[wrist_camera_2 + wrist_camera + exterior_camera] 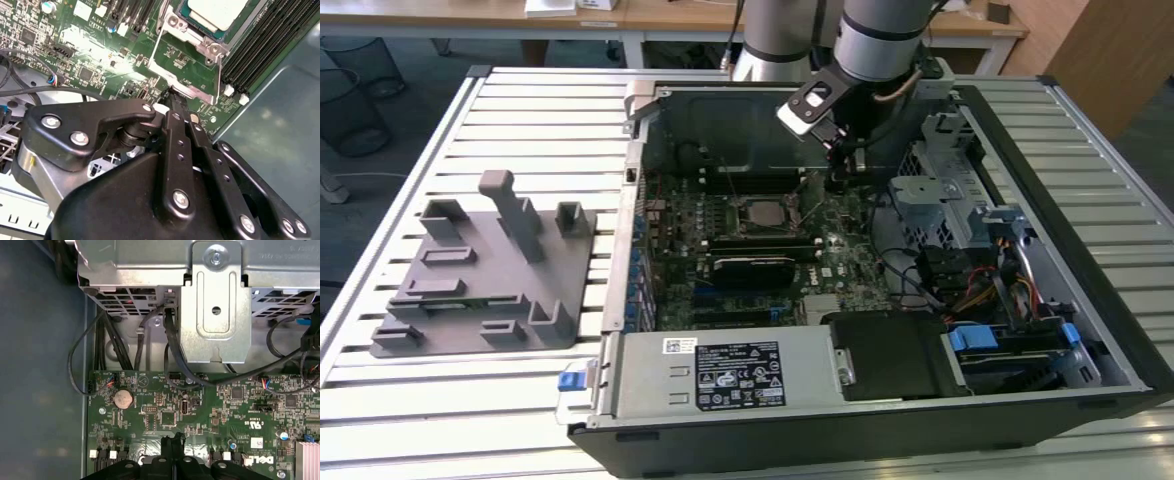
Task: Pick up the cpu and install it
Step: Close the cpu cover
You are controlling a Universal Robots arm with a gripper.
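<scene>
The cpu (761, 212) lies flat in the motherboard socket inside the open computer case (1107, 300). In the second wrist view its pale silvery top (216, 11) sits within the metal socket frame (186, 67), whose plate spreads toward me. My gripper (838, 180) hangs over the board just to the exterior view's right of the socket. Its black fingers are shut together with nothing between them, and the tip (175, 99) stands at the frame's near edge. In the first wrist view the gripper (173, 441) points down at the green board.
A grey plastic tray with upright posts (480, 270) stands on the slatted table at the exterior view's left. A black ribbed block (754, 268) lies below the socket. Memory slots (260, 55), a metal drive cage (215, 305) and black cables (172, 355) crowd the gripper.
</scene>
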